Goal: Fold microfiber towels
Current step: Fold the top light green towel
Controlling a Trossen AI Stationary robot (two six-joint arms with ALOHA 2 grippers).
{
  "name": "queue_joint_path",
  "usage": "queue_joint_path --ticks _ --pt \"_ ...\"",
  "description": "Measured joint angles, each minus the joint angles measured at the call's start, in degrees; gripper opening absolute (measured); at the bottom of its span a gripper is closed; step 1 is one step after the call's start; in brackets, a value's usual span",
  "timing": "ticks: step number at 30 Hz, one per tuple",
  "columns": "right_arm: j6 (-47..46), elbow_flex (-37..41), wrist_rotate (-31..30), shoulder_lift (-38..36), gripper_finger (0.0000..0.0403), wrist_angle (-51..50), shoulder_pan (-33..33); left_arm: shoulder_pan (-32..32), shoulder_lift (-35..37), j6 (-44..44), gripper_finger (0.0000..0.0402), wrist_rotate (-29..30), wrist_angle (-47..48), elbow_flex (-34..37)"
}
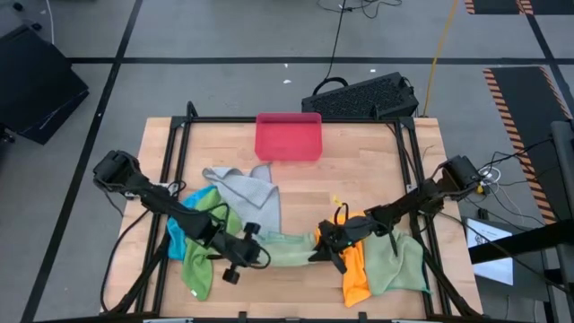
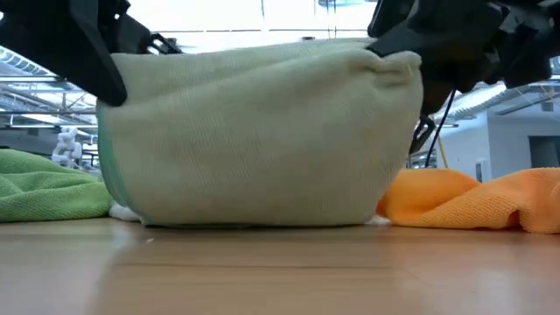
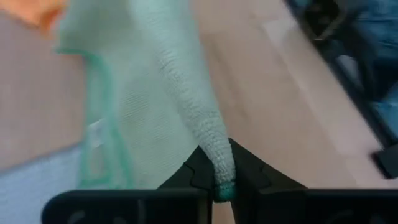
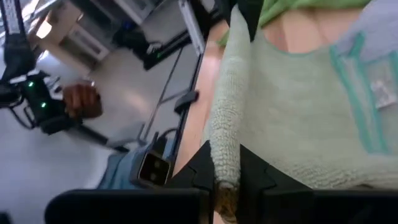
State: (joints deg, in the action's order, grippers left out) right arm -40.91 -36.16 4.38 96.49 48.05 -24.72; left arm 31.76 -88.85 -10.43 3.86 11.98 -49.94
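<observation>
Item: two matte black six-joint robot arms of slim tubular links and thicker cylindrical joint housings. Left black two-finger gripper [image 1: 235, 260]: blocky head carrying a round black knob-like part. Right black two-finger gripper [image 1: 325, 247]: angular black body; thin black cables run along its arm. Wrist views: flat black finger plates with notched, angular inner edges on a straight black crossbar.

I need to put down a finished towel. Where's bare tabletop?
Free: the wood right of the pink tray, above the right arm, and the far-left corner beside the tray. Crowded: the near edge, where both grippers hold the pale green towel among other towels.
</observation>
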Motion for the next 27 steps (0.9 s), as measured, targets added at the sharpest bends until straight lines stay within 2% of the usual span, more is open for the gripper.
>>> queue_joint_path --ticks 6,10,16,23,27 --pt "-2.19 -0.45 -13.95 0.02 0.0023 -0.78 -3.89 0.21 3.73 -8.79 0.0011 11.29 8.8 -0.03" --pt "0.79 -5.01 -18.31 0.0 0.0023 -5.3 -5.23 0.74 6.5 -8.66 0.0019 15.07 9.49 0.19" --pt "11.54 -14.34 -21.19 -0.54 0.0023 -18.62 -3.59 0.41 13.04 2.59 0.0018 27.44 10.56 0.36" --pt "22.77 -17.42 -23.04 -5.27 0.0022 -21.82 0.52 -2.53 19.56 16.83 0.0019 27.98 9.35 0.3" --pt "28.71 -17.42 -23.74 -8.89 0.0022 -26.19 3.97 -3.87 20.94 25.02 0.0032 35.31 8.41 0.25"
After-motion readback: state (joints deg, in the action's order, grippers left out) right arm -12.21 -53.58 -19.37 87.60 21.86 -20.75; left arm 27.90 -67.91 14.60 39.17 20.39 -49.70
